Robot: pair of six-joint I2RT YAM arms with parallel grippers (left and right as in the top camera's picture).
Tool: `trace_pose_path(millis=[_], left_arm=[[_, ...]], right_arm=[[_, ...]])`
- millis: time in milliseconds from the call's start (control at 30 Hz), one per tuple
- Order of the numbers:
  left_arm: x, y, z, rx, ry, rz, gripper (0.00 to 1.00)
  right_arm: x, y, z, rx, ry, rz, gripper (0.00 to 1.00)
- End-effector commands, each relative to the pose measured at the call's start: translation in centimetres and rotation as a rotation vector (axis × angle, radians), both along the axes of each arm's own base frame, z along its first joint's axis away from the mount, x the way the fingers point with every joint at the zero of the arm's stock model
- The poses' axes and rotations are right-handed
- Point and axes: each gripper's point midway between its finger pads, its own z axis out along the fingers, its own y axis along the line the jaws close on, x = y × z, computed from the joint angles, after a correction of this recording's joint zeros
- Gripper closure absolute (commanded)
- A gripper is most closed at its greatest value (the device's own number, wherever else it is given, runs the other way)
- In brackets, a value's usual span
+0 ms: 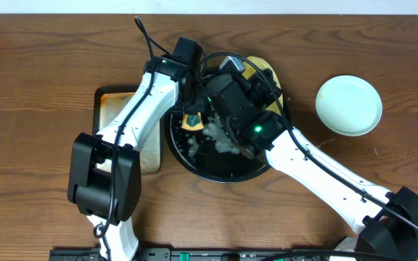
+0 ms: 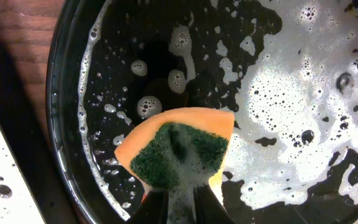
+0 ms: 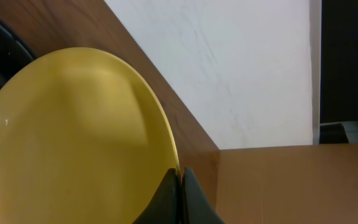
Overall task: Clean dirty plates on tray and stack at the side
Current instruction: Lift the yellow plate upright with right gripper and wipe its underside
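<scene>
The black tray (image 1: 227, 168) lies mid-table, wet with white foam (image 2: 291, 106). My left gripper (image 1: 193, 116) (image 2: 180, 202) is over its left part, shut on an orange sponge (image 2: 179, 152) whose green scrub face points at the camera. My right gripper (image 1: 256, 78) (image 3: 180, 180) is shut on the rim of the pale yellow plate (image 1: 268, 72) (image 3: 73, 143), held tilted on edge above the tray's far right side. A pale mint plate (image 1: 349, 105) rests on the table to the right of the tray.
A small rusty rectangular metal tray (image 1: 115, 109) sits left of the black tray, under my left arm. The black tray's raised rim (image 2: 64, 124) runs close to the sponge. A white wall (image 3: 229, 62) stands behind the table's far edge.
</scene>
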Motion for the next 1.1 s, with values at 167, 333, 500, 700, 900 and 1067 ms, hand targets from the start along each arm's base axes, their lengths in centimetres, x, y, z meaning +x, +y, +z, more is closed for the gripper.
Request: trace_pose_path(millis=[167, 333, 500, 700, 900, 1067], left_arm=[[0.4, -0.1, 0.9, -0.004, -0.026, -0.012, 0.89], [0.4, -0.1, 0.9, -0.004, -0.026, -0.012, 0.89], [0.4, -0.1, 0.9, -0.004, -0.026, -0.012, 0.89], [0.4, -0.1, 0.9, -0.004, -0.026, -0.012, 0.89], [0.4, -0.1, 0.9, -0.004, -0.025, -0.012, 0.88], [0.4, -0.1, 0.9, -0.005, -0.026, -0.012, 0.88]], right_arm=[[-0.2, 0.1, 1.1, -0.007, -0.027, -0.005, 0.99], [-0.2, 0.1, 1.1, -0.005, -0.028, -0.007, 0.99], [-0.2, 0.0, 1.0, 0.037, -0.042, -0.024, 0.99], [-0.5, 0.4, -0.1, 0.112, -0.015, -0.020, 0.99], [-0.3, 0.0, -0.6, 0.135, 0.002, -0.025, 0.99], [-0.1, -1.1, -0.5, 0.089, 0.008, -0.048, 0.99]])
